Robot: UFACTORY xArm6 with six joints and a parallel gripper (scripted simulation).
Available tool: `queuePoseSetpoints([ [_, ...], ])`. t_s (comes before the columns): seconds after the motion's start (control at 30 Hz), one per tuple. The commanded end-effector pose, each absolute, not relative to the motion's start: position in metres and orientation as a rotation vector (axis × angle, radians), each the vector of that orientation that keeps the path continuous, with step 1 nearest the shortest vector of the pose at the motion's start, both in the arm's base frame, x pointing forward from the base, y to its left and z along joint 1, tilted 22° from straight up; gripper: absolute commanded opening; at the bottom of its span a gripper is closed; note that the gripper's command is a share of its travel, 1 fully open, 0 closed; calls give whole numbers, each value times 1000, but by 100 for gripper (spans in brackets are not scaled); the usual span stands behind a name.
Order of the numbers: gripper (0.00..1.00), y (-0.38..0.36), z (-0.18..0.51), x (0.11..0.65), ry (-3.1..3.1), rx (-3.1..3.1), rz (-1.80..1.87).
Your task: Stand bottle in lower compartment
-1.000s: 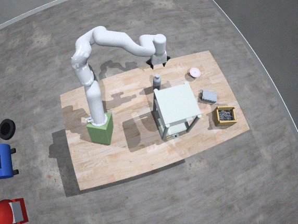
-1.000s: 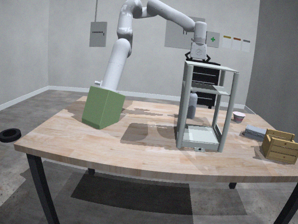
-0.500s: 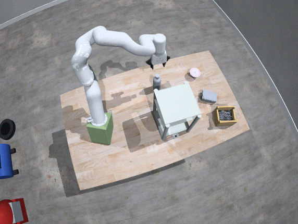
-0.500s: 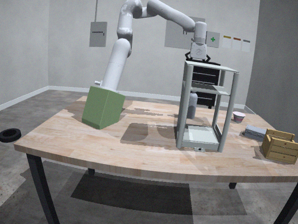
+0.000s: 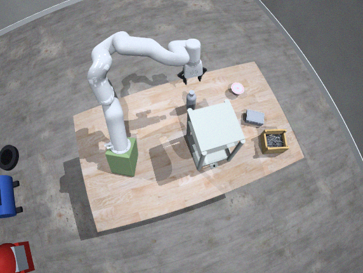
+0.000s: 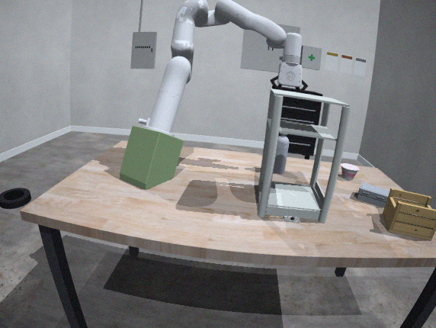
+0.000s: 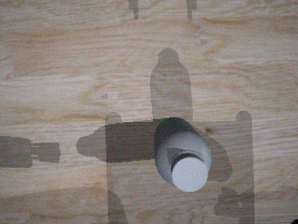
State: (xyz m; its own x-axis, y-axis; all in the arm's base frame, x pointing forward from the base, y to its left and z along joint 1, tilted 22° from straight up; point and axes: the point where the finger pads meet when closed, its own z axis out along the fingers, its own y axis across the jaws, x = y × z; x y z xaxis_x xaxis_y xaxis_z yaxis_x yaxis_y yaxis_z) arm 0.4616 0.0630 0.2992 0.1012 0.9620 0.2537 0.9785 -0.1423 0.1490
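A grey bottle (image 7: pixel 181 151) with a pale round cap (image 7: pixel 189 173) stands upright on the wood table (image 5: pixel 133 193), seen almost straight down from the wrist camera, its body widening below the cap and its shadow stretching toward 12 o'clock on the boards. In the exterior view, going near to far, the table's front edge comes first, then the green pedestal (image 6: pixel 150 156) at 9 o'clock and the shelf unit (image 6: pixel 267 152) at centre, its lower compartment floor pale and bare behind a low front lip. The bottle (image 6: pixel 281 154) shows just behind the unit's left rear post, outside the frame, cap up; its base appears to rest on the table, though the post hides part of it. At 3 o'clock sit a small pink-rimmed cup (image 6: pixel 349 171), a grey box (image 6: pixel 373 194) and a wooden crate (image 6: pixel 409 213).

From above, the bottle (image 5: pixel 191 99) stands just beside the far edge of the unit's top board. The white arm (image 5: pixel 109 95) rises from the pedestal, bends over at the elbow and reaches across to end above the bottle, wrist pointing down. The gripper (image 5: pixel 192 81) hangs well above the cap, fingers spread wide and grasping nothing.
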Motion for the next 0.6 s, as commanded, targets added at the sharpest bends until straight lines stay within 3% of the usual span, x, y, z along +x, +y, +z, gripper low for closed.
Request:
queuePoseSetpoints([
  [0.0,86,63,301,463,-2035,-2315,-422],
  [0.57,86,63,298,463,-2115,-2441,-202],
])
